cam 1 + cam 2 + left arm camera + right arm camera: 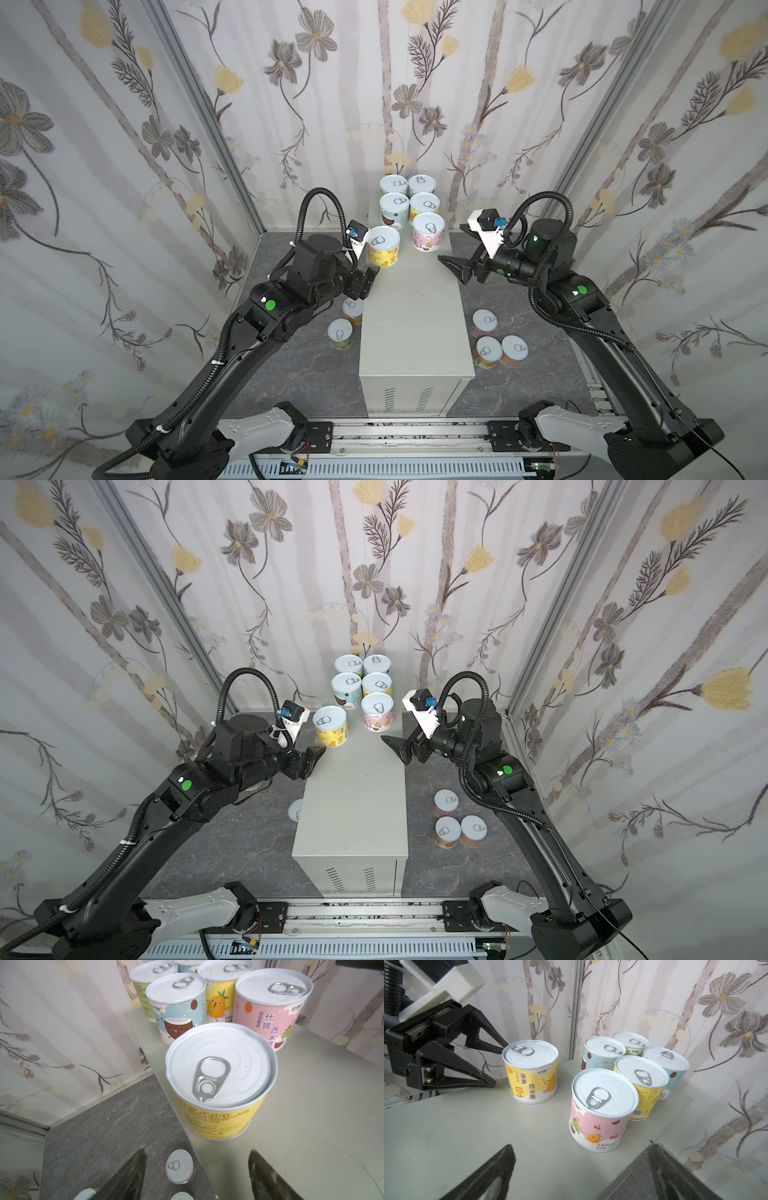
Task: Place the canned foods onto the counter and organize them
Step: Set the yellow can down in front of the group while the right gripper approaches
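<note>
The counter [411, 324] [353, 808] is a pale grey-beige box running down the middle in both top views. Several cans stand at its far end, among them a pink can [428, 232] [602, 1115]. A yellow can [384, 246] [220, 1082] [530, 1073] stands alone at the left edge. My left gripper [371, 275] [197, 1159] [500, 1066] is open just short of the yellow can, with nothing between its fingers. My right gripper [451, 243] [580, 1147] hangs open over the counter's right edge, near the pink can and apart from it.
On the dark marbled floor [307, 365], three cans [340, 332] [179, 1165] stand left of the counter, one partly under my left arm. Three cans [488, 351] [449, 831] stand to its right. Floral walls close in on three sides.
</note>
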You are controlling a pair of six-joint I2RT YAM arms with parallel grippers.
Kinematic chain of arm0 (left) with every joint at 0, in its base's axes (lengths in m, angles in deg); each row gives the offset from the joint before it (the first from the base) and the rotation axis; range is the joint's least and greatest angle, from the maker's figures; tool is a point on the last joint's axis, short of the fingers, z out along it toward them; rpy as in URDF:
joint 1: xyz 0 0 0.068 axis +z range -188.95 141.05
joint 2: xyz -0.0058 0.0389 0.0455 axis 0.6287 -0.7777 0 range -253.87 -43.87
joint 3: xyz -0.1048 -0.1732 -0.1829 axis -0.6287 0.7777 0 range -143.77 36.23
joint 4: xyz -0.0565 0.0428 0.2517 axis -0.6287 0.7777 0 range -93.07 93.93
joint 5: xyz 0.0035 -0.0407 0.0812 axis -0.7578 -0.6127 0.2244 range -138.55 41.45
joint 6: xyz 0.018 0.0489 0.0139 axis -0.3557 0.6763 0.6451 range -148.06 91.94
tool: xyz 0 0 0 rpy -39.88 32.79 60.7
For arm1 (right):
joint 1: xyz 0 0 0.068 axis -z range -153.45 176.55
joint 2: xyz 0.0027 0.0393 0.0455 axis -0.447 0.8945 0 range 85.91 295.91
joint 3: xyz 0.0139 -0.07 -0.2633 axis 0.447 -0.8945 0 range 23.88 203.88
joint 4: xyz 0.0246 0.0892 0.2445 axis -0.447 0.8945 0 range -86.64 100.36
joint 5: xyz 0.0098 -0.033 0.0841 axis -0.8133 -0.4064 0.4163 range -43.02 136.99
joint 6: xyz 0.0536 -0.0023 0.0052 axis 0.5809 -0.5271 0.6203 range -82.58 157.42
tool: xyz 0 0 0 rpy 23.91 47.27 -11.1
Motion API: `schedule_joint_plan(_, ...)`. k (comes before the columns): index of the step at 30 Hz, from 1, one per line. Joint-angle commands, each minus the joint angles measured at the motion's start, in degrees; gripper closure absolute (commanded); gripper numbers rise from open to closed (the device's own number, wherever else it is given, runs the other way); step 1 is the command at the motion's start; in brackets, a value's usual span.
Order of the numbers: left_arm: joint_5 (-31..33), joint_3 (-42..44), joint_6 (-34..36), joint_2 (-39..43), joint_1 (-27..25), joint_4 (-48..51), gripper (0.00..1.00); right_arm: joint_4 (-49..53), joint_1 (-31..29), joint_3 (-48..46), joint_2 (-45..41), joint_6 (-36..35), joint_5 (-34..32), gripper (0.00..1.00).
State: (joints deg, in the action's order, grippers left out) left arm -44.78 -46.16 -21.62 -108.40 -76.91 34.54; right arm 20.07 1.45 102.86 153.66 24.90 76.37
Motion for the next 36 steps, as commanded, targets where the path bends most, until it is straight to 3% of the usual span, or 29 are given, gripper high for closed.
schedule_joint_plan(1, -5.5, 3.8, -0.9, 1.5, 1.4, -13.1, 0.26, -5.2, -0.9, 0.4, 1.0, 1.5, -0.2, 0.00)
schedule_joint_plan(10, -11.5, 10.4, -2.3, 2.0, 3.1, -21.8, 0.30, -6.2, -1.4, 2.0, 4.4, 2.2, -1.2, 0.03)
schedule_joint_plan(22, -10.2, 10.4, -2.2, -0.6, 5.0, -26.4, 0.44, -4.8, -1.4, 2.8, 6.6, 2.0, -2.1, 0.04)
schedule_joint_plan(36, -11.8, 9.3, -0.8, -3.5, 5.5, -28.4, 0.49, -6.3, -1.4, 1.1, 6.3, 2.5, -3.9, 0.03)
